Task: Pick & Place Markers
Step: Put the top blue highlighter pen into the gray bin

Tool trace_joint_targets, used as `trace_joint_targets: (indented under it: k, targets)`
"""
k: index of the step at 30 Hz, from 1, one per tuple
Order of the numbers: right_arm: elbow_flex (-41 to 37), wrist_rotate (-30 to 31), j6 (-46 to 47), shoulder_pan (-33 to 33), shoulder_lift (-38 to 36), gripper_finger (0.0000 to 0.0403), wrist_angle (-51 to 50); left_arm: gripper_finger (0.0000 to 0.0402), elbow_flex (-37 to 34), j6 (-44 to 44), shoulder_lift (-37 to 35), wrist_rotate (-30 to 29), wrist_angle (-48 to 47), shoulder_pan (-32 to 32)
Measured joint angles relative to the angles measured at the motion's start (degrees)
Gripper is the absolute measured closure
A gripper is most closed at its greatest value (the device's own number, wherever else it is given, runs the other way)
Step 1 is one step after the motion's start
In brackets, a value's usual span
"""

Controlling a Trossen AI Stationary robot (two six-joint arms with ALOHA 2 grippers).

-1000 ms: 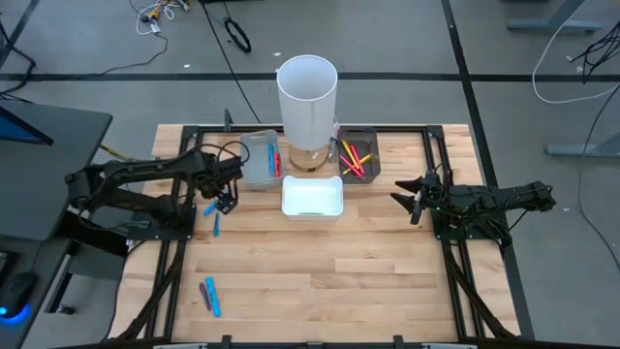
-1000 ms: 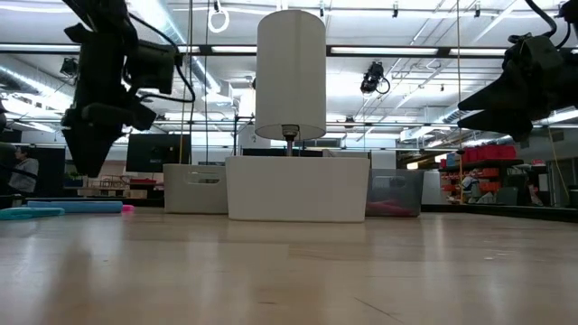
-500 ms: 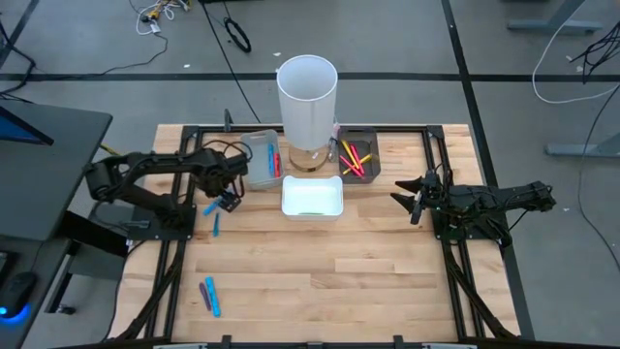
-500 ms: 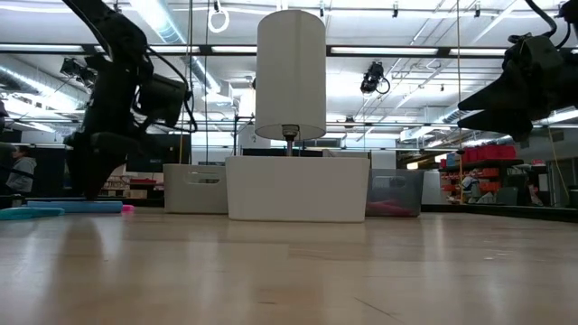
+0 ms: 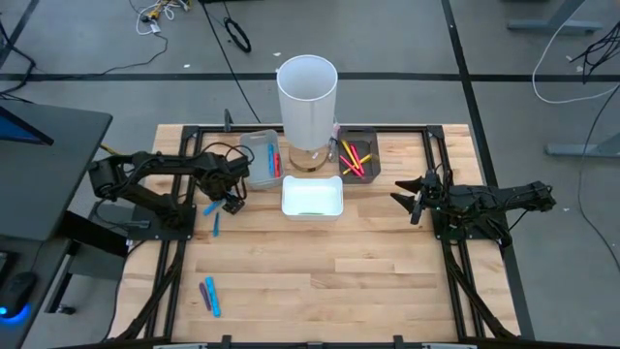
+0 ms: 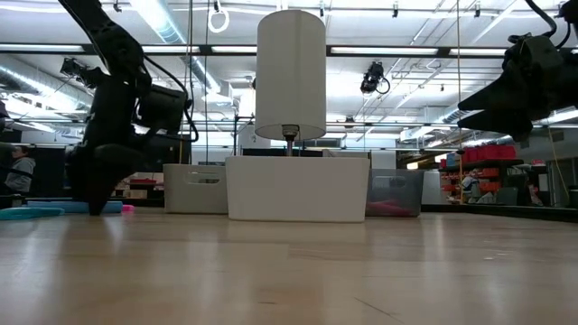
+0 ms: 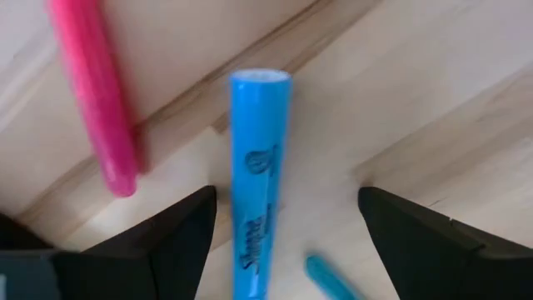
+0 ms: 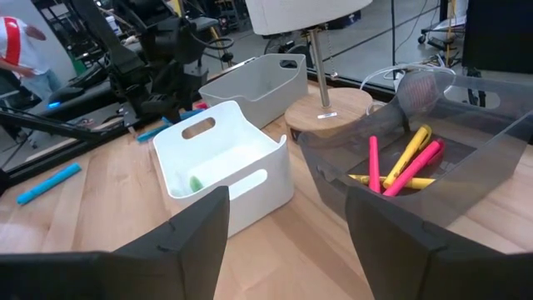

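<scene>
Left gripper: you see the left gripper (image 5: 231, 201) low over the wooden table (image 5: 368, 281), just beside the grey plastic tray (image 5: 260, 160); its fingers (image 7: 166, 242) stand wide apart and hold nothing

Marker under it: the bright blue cylindrical marker (image 7: 258, 183) lies flat on the wood between the two open fingers, and you cannot see any finger touching it

Neighbours: a pink thin marker (image 7: 93, 92) lies just beside the blue one, outside the fingers; a second blue marker tip (image 7: 329, 279) shows near the gripper's own side

Other markers: a blue marker (image 5: 215, 224) lies near the gripper toward the front edge; a blue and purple pair (image 5: 209, 296) is well apart from it, near the front corner

Trays: a white plastic tray (image 5: 312, 199) stands between the two grippers; the dark clear tray (image 5: 356, 155) with yellow, red and pink markers (image 8: 404, 162) is near the right gripper

White tall cylinder (image 5: 307, 102): behind the white tray

Right gripper: the right gripper (image 5: 412, 199) waits above the table, fingers partly open and empty
</scene>
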Motion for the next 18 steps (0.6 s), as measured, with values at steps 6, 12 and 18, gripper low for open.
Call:
trace_joint_targets:
  k: [6,12,18]
  targets:
    - [0.01,0.01,0.00,0.00,0.00,0.0160,0.00,0.0097,-0.39,0.42,-0.04,1.71,1.52,-0.04]
    - [0.01,0.01,0.00,0.00,0.00,0.0160,0.00,0.0123,-0.38,0.01,-0.04,2.41,1.57,-0.19]
    - [0.01,-0.01,0.00,-0.02,0.00,0.0160,0.00,0.0166,-0.33,-2.43,0.00,2.78,1.65,-0.26]
